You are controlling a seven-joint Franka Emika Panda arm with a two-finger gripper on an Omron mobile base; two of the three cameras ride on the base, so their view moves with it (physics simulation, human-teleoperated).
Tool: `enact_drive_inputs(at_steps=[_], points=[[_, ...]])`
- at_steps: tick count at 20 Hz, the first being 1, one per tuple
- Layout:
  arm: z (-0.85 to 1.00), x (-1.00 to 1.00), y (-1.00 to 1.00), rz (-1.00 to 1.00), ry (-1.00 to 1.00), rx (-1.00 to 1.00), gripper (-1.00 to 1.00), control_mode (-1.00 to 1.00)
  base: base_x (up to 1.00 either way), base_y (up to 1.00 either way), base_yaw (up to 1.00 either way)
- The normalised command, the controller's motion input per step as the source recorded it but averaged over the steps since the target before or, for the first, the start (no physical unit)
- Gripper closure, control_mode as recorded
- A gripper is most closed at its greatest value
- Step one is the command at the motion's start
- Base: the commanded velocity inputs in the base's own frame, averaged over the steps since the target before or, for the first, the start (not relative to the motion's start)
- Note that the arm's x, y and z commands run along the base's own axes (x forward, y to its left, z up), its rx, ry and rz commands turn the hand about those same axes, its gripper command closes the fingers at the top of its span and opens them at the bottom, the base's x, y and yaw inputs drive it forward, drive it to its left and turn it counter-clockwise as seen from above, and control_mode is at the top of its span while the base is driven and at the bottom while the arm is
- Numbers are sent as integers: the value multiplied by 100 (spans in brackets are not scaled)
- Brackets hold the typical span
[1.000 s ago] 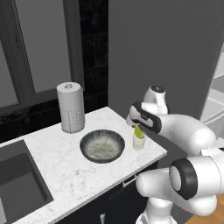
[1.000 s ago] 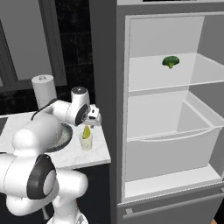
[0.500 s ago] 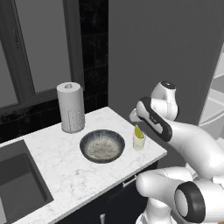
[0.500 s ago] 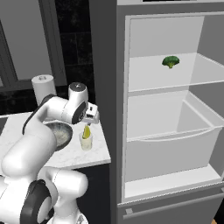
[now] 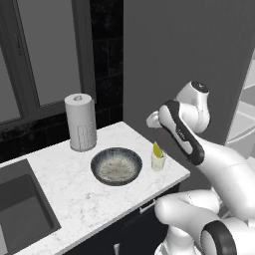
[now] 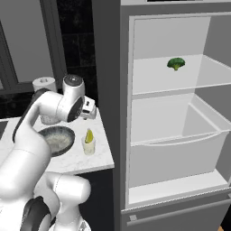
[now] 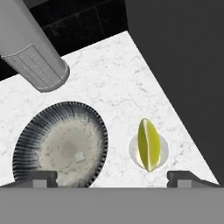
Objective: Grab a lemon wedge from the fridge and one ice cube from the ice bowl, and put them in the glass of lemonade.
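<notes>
The tiny bright yellow lemon wedge (image 7: 148, 145) with its greenish tip already stands in the small clear glass of pale lemonade (image 5: 158, 160), near the front right corner of the white marbled counter (image 5: 69, 184), so the ice is what remains. Just beside the glass sits the wide shallow ice bowl (image 7: 26, 144) with a dark ribbed rim and pale speckled inside — and in it one small whitish ice cube (image 7: 79, 156) lies flat on the bottom, a little off centre toward the glass. The two-finger gripper (image 7: 112, 176) hangs above bowl and glass with its jaws spread wide and nothing between them. The cube will likely be light, hard and slick, apt to skate across the smooth bowl floor if nudged from one side — so the fingers should come straight down and close squarely on two opposite flat faces, low on the cube. A tall white dotted cylinder (image 5: 80, 122) stands behind the bowl, well clear of the approach.
</notes>
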Motion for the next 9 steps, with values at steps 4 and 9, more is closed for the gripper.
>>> enact_drive_inputs(at_steps=[4, 9], points=[[72, -16, 8, 0, 0, 4, -100, -100, 0, 0, 0], [44, -31, 0, -1, 1, 1, -100, -100, 0, 0, 0]])
